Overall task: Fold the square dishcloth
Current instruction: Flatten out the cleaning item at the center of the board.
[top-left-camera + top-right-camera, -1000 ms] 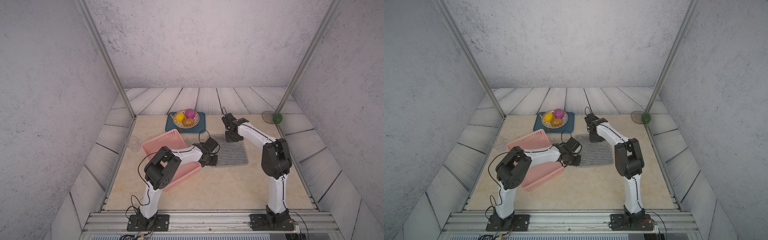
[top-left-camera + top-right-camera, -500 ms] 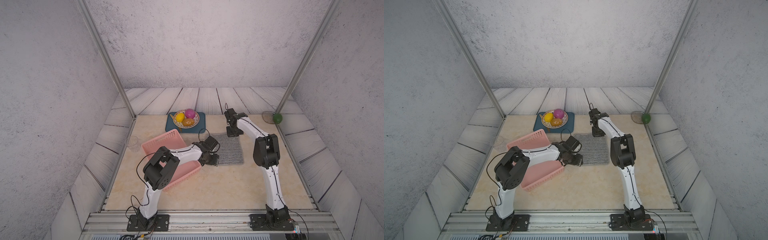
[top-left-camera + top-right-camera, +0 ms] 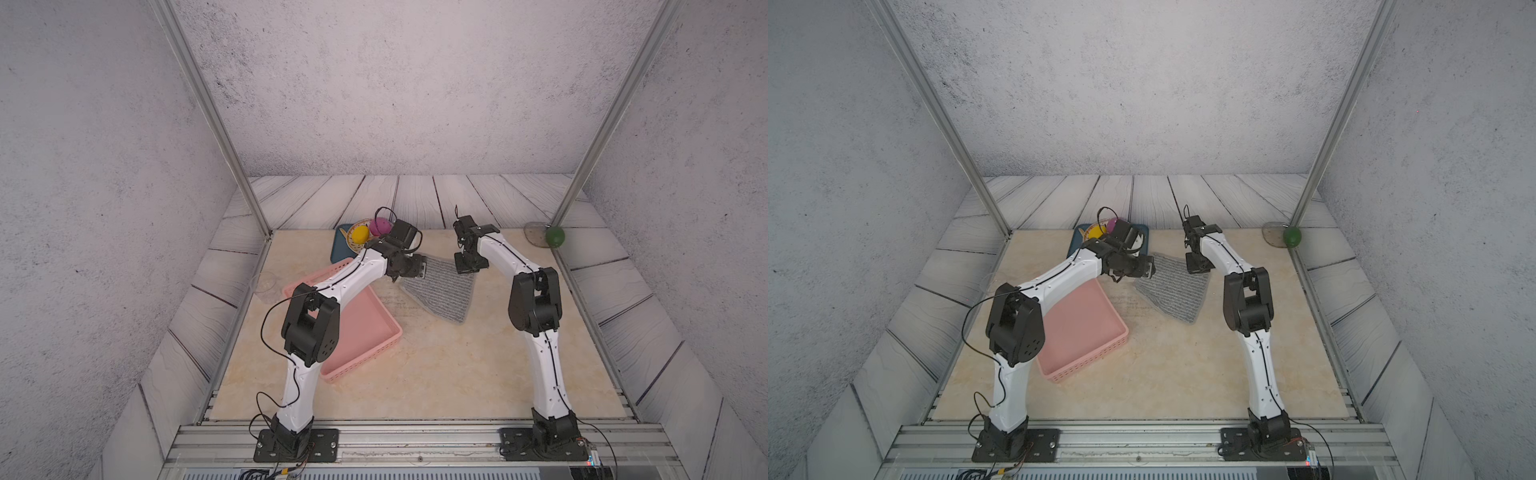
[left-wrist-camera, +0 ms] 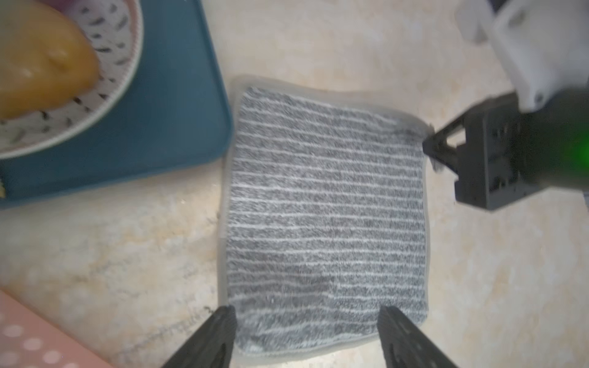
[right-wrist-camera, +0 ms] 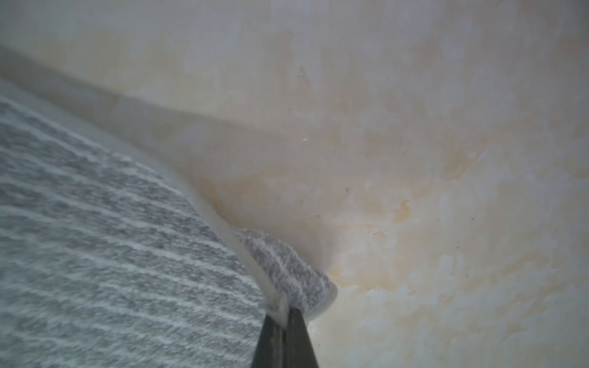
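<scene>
the left arm (image 3: 353,272) has changed most. a second ago it lay low, pincer shut at the cloth's near corner beside the basket. now it is raised and farther back, by the tray, and the left gripper (image 4: 307,312) stands with its two black fingers wide apart, holding nothing, the cloth below them. the right arm (image 3: 503,253) has barely shifted. the right gripper (image 5: 284,313) is clamped tight on one corner of the square dishcloth (image 3: 440,291), the pale hem pinched between its thin dark fingertips. the cloth was a flat rectangle before and now reads as a skewed kite in both top views. it lies mid-table between the basket and the right arm, just beside the tray. its gripped corner seems lifted off the surface, though the angle makes that hard to judge.

the table (image 3: 436,374) is a smooth beige slab with marble-like mottling. the basket (image 3: 365,332) is shallow, rectangular pink plastic with perforated walls. the cloth is ribbed grey pile with thin white stripes, a stitched pale border and rounded corners. the tray (image 4: 153,111) is dark teal, smooth and round-cornered. on it sits a round white plate (image 4: 124,73) with dark specks, holding a yellow fruit (image 3: 360,235) and a purple fruit (image 3: 380,226), both rounded.
</scene>
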Controlling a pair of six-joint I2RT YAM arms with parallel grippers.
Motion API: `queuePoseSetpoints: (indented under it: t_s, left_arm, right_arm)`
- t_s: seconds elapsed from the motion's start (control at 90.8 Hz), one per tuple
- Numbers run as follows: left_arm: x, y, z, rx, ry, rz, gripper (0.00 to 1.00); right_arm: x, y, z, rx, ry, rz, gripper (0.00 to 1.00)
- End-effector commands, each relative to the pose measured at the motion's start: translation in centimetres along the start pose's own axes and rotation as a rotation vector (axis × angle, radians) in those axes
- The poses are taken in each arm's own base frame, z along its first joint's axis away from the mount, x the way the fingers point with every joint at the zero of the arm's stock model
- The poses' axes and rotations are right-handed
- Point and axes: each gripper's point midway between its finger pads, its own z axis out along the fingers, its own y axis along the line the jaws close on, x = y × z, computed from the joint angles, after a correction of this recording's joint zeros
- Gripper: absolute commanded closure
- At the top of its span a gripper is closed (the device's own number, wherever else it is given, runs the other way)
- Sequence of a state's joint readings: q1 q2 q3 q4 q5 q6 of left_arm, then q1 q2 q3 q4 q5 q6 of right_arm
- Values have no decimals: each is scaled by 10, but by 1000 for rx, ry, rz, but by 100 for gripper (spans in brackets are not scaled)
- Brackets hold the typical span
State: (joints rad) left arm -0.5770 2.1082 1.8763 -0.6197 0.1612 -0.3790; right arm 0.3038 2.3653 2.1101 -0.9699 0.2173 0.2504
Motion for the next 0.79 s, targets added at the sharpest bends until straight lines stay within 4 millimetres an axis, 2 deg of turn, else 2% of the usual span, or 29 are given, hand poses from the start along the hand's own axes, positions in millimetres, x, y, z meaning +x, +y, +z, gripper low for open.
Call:
queuePoseSetpoints:
  t_s: [0.0,0.154,0.352,0.495,0.782]
  left_arm:
    - [35,4,18,30,152,38,30]
    - [53,-21,33,166,186,43,37]
    - [78,-39,63,147,255,68,51]
    - [103,-49,84,130,300,67,59]
    - [137,-77,106,128,338,132,71]
  right_arm:
    - [3,-1,-9,-3,0,-13,100]
    - [4,-4,-9,14,2,-17,100]
    - [11,-9,-4,25,25,-8,100]
    - [17,-15,-1,24,41,3,100]
    - [31,-27,-1,18,51,29,100]
